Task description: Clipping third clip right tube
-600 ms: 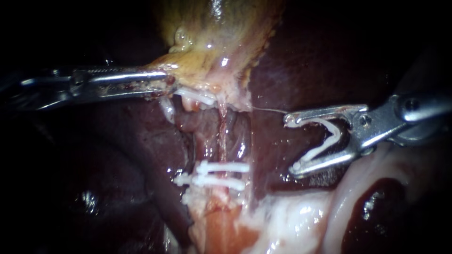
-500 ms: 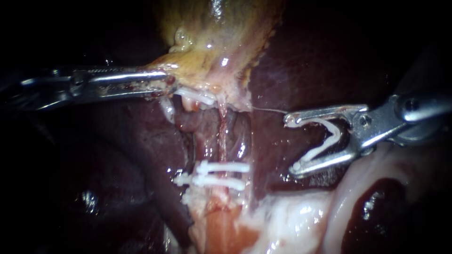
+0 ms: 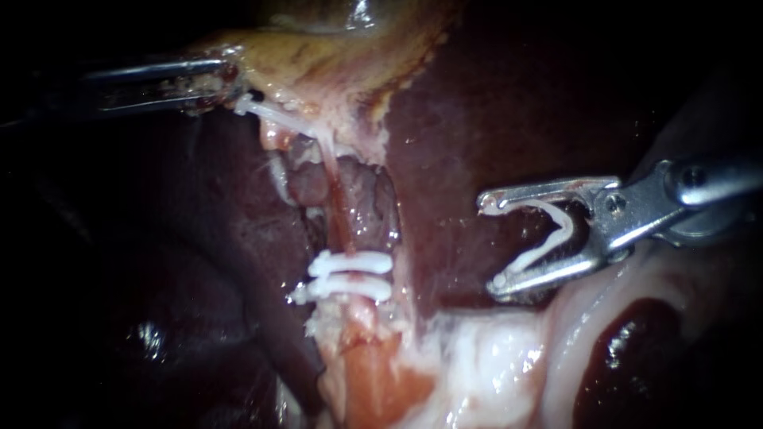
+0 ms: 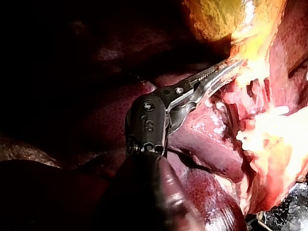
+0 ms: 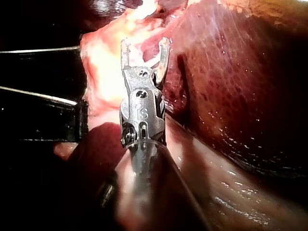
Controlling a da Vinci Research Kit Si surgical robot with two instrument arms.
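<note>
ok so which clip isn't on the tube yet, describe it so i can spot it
Find the right instrument, coming in from the right beside the dark liver. Between its jaws, touching both, sits the unplaced clip, a white V standing open. The two placed clips, by contrast, are flat shut bars lying across the tube near the middle.
</note>
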